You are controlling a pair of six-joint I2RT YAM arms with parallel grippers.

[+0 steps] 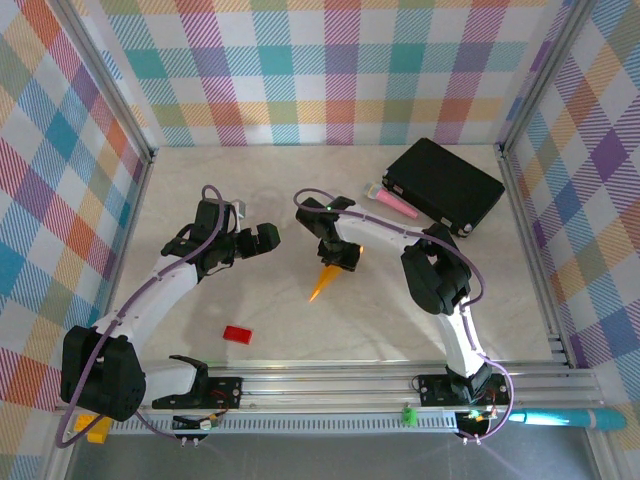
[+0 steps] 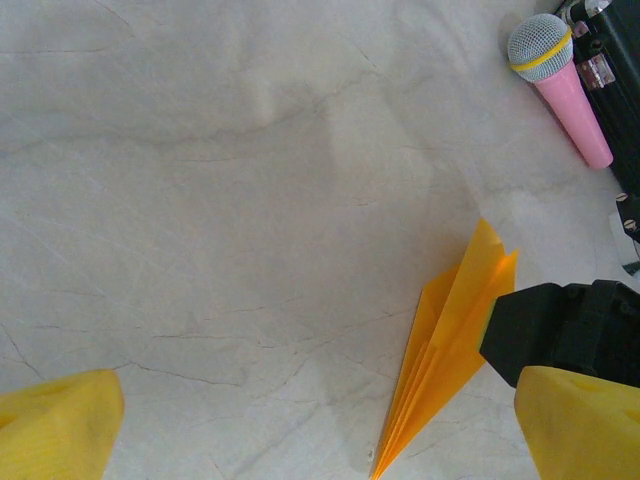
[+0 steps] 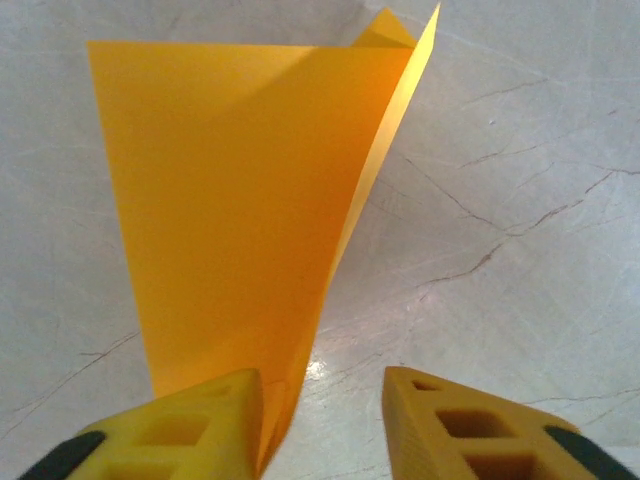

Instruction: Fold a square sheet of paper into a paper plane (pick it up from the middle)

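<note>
1. A pale, marbled worktop [image 1: 300, 180] is walled on three sides by pastel checked panels [image 1: 330, 70].
2. A black case [image 1: 445, 185] lies flat and closed in the far right corner.
3. A pink microphone [image 1: 394, 202] with a grey mesh head lies just beside the case's left edge.
4. A small red block [image 1: 237, 334] sits near the front, left of centre, well apart from both.

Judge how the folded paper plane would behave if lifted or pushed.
Probably very light and floppy: the paper plane is thin sheet, its layers fanning apart. Likely to slide on the smooth table when pushed.
</note>
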